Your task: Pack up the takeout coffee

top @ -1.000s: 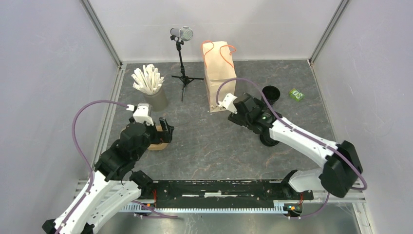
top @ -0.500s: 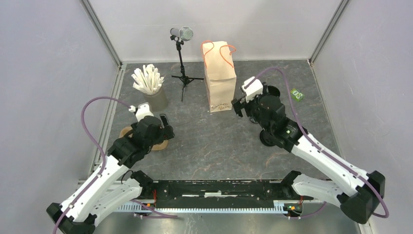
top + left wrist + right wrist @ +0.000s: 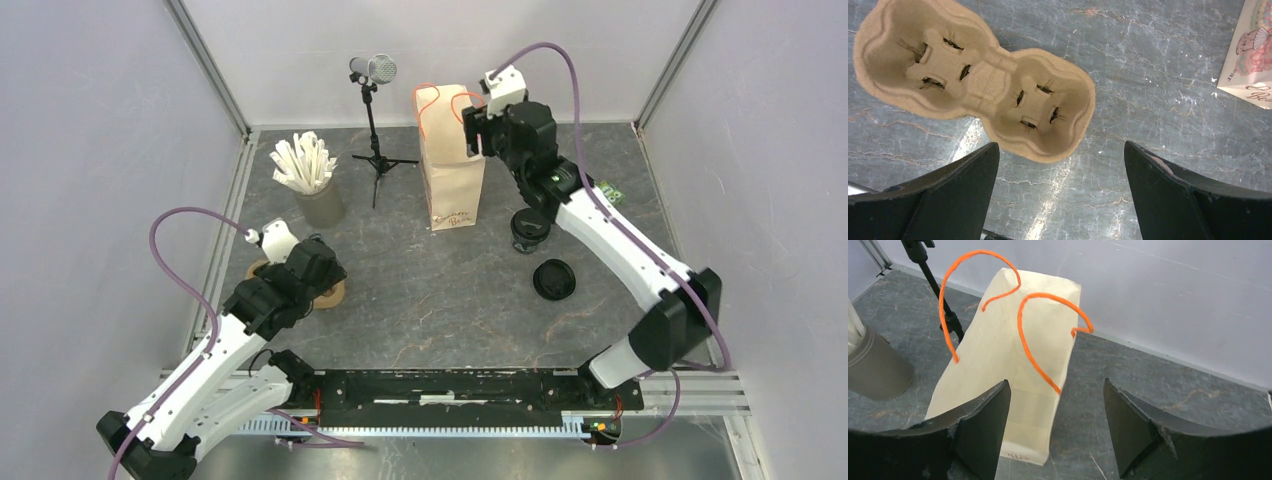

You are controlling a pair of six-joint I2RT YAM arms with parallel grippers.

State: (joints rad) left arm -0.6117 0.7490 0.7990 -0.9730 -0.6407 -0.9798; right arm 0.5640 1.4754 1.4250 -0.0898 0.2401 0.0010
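Note:
The takeout coffee is a small black cup [image 3: 528, 228] standing right of the bag's foot, partly behind my right arm. A round black lid [image 3: 554, 279] lies flat nearer the front. The brown paper bag [image 3: 452, 165] with orange handles stands upright at the back. My right gripper [image 3: 468, 128] hovers at the bag's upper right edge. In the right wrist view it [image 3: 1055, 405] is open and empty, with the bag [image 3: 1013, 365] straight ahead of it. My left gripper [image 3: 322, 272] hangs open and empty over a cardboard cup carrier [image 3: 973, 85].
A grey cup of white sticks [image 3: 310, 180] stands at the back left, and a microphone on a tripod [image 3: 372, 110] is beside the bag. A small green packet [image 3: 612, 193] lies at the back right. Grey walls close in three sides.
My right arm has swung up and back from lower down beside the bag to the bag's top, uncovering the black cup. The left gripper shifted a little toward the near left.

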